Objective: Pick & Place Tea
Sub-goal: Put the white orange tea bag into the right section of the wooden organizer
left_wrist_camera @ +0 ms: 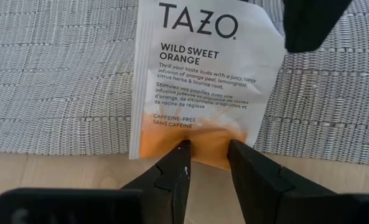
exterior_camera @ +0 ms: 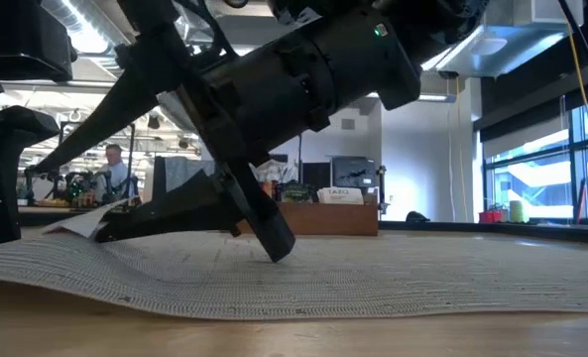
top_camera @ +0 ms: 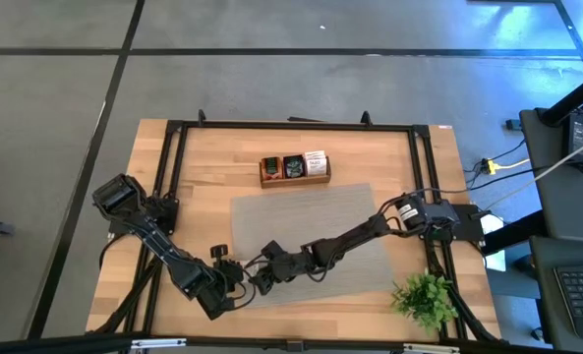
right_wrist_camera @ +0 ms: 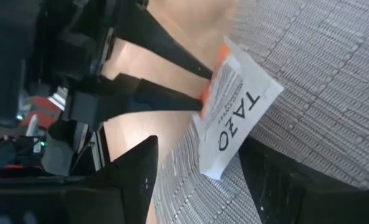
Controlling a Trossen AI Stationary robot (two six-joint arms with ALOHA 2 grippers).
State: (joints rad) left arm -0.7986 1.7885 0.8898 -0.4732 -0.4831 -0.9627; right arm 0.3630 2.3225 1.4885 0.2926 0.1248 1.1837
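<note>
One tea sachet [left_wrist_camera: 196,81], white with orange print and an orange end, lies on the near left edge of the grey mat [top_camera: 320,221]. Its orange end reaches past the mat's edge over the wood. It also shows in the right wrist view [right_wrist_camera: 237,112]. My left gripper [left_wrist_camera: 207,152] comes at it from the table's left, narrowly open, fingertips at the orange end. My right gripper [right_wrist_camera: 200,143] is wide open over the white end, one finger [left_wrist_camera: 308,25] on each side, apart from it. More sachets [top_camera: 293,165] stand in the wooden tray [top_camera: 294,182]. My left gripper has both fingertips [left_wrist_camera: 183,152] over the sachet's orange end [left_wrist_camera: 207,140], slanting down from the table's left, with a strip of orange showing in the gap between them. The sachet is tilted, partly raised off the mat. Whether the tips touch it I cannot tell.
The tray sits at the far middle of the table, beyond the mat. A small green plant [top_camera: 424,295] stands at the near right corner. Black frame rails [top_camera: 168,167] run along the table's sides. Both grippers crowd the near left of the mat [top_camera: 247,277].
</note>
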